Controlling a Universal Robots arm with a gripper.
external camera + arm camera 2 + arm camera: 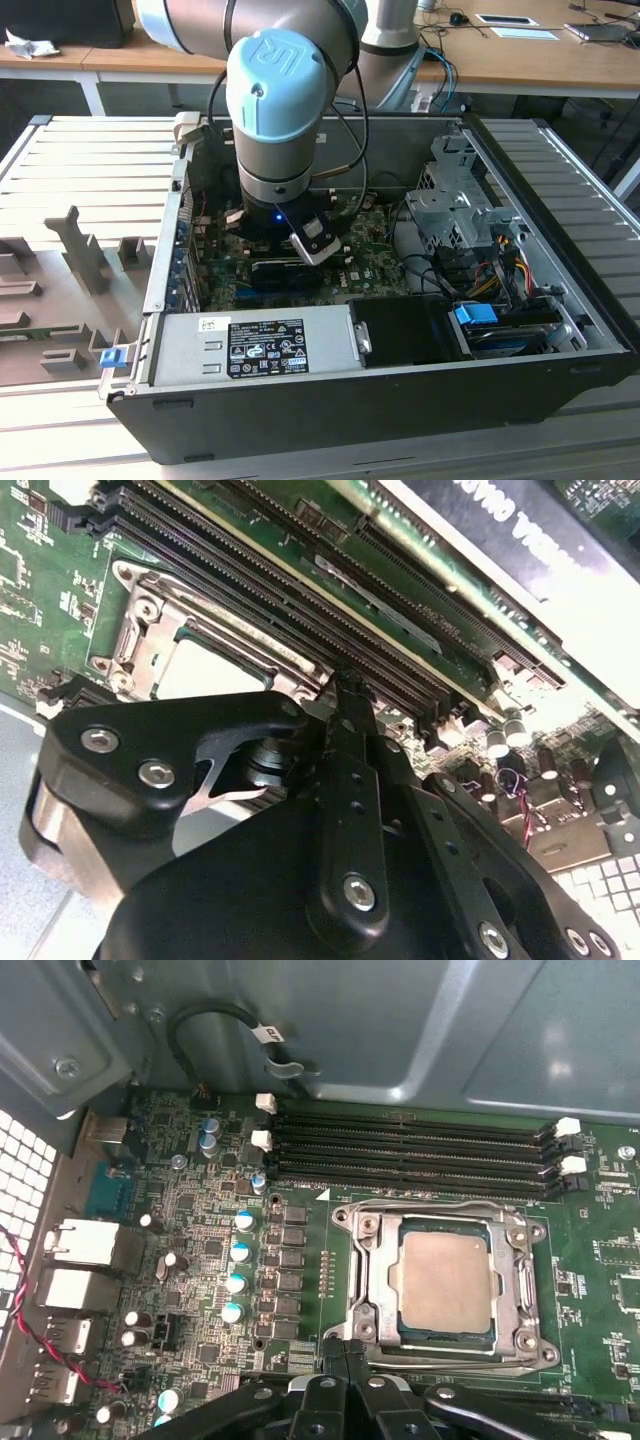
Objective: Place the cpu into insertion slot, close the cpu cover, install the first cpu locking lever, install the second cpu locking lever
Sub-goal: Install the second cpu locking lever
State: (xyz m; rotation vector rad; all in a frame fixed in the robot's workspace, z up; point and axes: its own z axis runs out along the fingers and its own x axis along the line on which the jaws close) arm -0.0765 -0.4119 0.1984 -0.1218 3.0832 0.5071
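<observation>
- The cpu (447,1293) lies flat in the insertion slot (385,1332), just ahead of the gripper (348,1352) in the first wrist view; its silver-grey top sits level and square inside the black surround, so the placing step looks done.
- The cpu cover (520,1290) appears to lie down around the chip as a silver frame with its window over the metal top; whether it is fully seated I cannot tell.
- The gripper's fingertips are drawn together to a narrow point with nothing between them; they hover just beside the near edge of the socket frame, close to the motherboard (210,1260).
- Judged from this, the work in hand is at the frame's near edge, cover or locking lever; which I cannot tell, and no lever is clearly made out.
- To do it well: push with the closed tips on bare metal only; keep off the chip top and the memory slots (410,1150) beyond the socket; press straight, without scraping the board.
</observation>
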